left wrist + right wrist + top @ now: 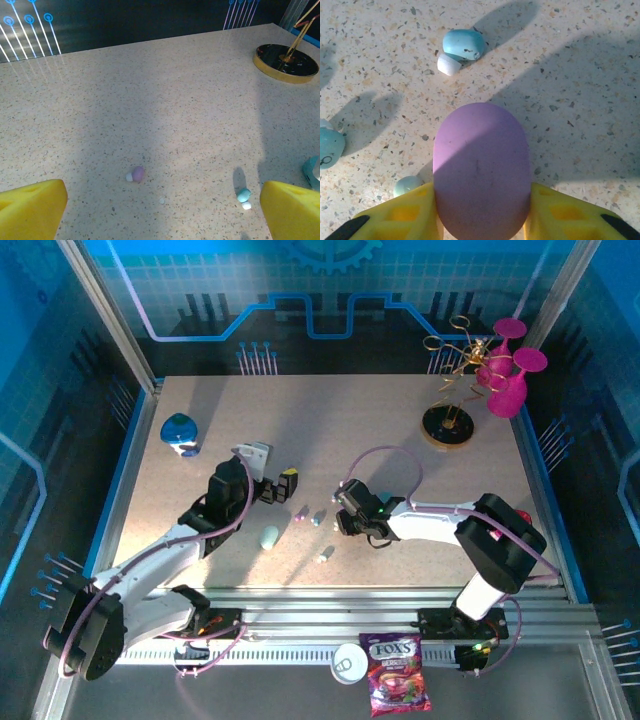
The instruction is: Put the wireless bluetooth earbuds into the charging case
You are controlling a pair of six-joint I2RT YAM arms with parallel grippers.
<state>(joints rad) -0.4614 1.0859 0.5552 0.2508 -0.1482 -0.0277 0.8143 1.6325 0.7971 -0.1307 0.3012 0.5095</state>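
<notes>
In the right wrist view my right gripper (482, 200) is shut on a purple oval charging case (481, 165), one yellow finger pressed against each long side, with the case resting on the table. A teal earbud (462, 46) lies just beyond the case, another (329, 145) sits at the left edge, and a pale one (407, 184) touches the left finger. From above, the right gripper (343, 512) is beside small earbuds (318, 518). My left gripper (162, 210) is open above bare table, with a purple earbud (135, 173) and a teal earbud (243, 196) ahead of it.
A pale teal case (269, 536) lies near the left gripper (265, 478). A blue case (180, 432) sits at the far left. A gold-rimmed black stand (447, 426) and pink ornament (505, 375) occupy the back right. A sweet bag (398, 673) lies off the front edge.
</notes>
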